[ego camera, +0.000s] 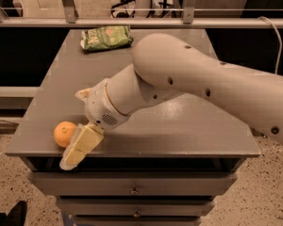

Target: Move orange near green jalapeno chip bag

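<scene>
While orange sits at bench front, well apart from bag, claw gapes alongside, empty: carrying not begun.

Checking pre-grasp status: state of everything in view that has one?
orange: resting on the table's front-left corner, not lifted
green jalapeno chip bag: lying crumpled at the far edge, far from the orange
gripper: open, low beside the orange, nothing clamped
top drawer: shut
</scene>
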You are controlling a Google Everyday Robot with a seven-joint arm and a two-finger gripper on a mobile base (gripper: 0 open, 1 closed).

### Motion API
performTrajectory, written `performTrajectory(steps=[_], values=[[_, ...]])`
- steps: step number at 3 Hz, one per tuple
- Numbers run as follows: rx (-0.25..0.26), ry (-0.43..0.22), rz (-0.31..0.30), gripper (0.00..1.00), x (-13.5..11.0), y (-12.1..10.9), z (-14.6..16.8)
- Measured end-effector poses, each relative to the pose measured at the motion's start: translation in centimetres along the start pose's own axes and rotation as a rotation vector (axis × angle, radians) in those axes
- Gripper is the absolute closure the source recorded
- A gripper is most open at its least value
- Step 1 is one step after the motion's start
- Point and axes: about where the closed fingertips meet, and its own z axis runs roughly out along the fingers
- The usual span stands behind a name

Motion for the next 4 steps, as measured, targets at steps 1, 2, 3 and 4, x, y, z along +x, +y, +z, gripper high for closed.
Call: performTrajectory(steps=[1,2,3,4], values=[[-0.004,-0.004,0.013,0.16,0.3,0.3,1.2],[-0.002,-0.012,0.023,0.39,0.4,0.4,1.9],[0.023,-0.014,0.043,0.70,0.8,-0.4,1.5],[0.067,-0.006,0.057,0.94,1.3,-2.1,0.1]])
